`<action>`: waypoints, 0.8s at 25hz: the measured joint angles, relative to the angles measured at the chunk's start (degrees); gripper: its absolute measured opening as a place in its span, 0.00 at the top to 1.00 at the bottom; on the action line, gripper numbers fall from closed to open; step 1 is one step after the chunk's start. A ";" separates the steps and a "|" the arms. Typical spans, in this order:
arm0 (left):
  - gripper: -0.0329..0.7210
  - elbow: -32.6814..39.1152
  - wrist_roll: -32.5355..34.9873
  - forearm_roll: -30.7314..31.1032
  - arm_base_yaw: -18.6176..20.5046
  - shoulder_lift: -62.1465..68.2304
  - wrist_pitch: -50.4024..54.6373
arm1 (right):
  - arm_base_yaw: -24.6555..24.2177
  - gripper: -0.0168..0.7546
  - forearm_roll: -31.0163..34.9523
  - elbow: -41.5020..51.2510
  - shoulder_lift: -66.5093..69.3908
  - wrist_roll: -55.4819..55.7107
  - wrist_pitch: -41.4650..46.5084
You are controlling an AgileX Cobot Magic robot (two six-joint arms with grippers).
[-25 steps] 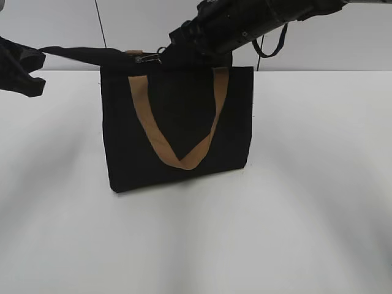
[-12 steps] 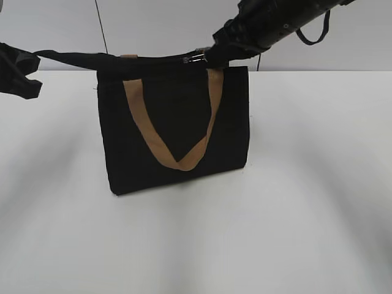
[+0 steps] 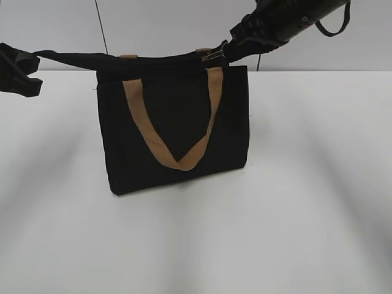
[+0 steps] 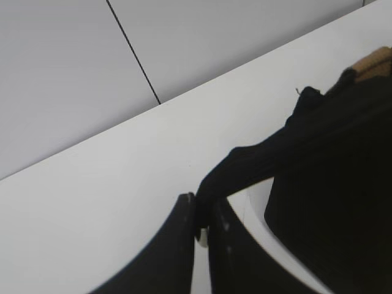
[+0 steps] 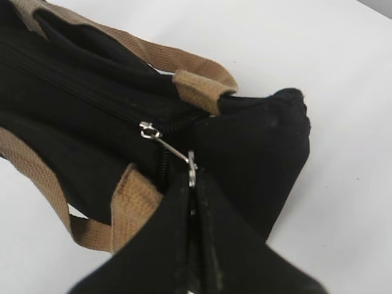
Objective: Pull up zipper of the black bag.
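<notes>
Right end effector pinches zipper pull (tips hidden).

A plain white worktop carried a single thing: the black bag, which stood upright on its base left of the middle, nearer the far edge, its tan handle hanging down the front.
</notes>
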 joint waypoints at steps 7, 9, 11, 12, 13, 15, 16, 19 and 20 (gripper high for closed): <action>0.86 0.00 0.00 -5.25 0.00 0.00 0.57 | -0.12 0.77 -0.47 0.00 -0.50 1.45 1.92; 0.71 0.00 0.00 -6.96 -0.53 0.00 1.14 | -0.12 0.56 -0.69 0.00 -0.78 1.69 3.10; 0.55 0.00 0.00 -9.38 -2.08 0.00 2.12 | -0.12 0.39 -0.80 0.00 -1.44 1.89 5.33; 0.49 0.00 0.00 -10.79 -2.95 0.00 2.52 | -0.12 0.34 -0.79 0.00 -1.87 2.18 6.62; 0.45 0.00 0.00 -12.67 -4.08 0.00 3.57 | -0.12 0.30 -0.86 0.00 -2.36 2.54 7.77; 0.42 0.00 0.00 -14.86 -6.57 0.00 6.53 | -0.12 0.27 -0.86 0.00 -3.15 3.91 10.67; 0.41 0.00 0.00 -15.52 -7.68 -0.05 8.72 | -0.12 0.27 -0.86 0.00 -3.56 4.74 11.95; 0.40 0.00 0.00 -17.14 -11.53 -0.79 15.53 | -0.12 0.26 -1.03 0.00 -4.75 8.72 16.16; 0.40 0.00 0.00 -17.77 -12.81 -1.56 17.80 | -0.12 0.26 -1.18 0.00 -5.16 9.85 17.49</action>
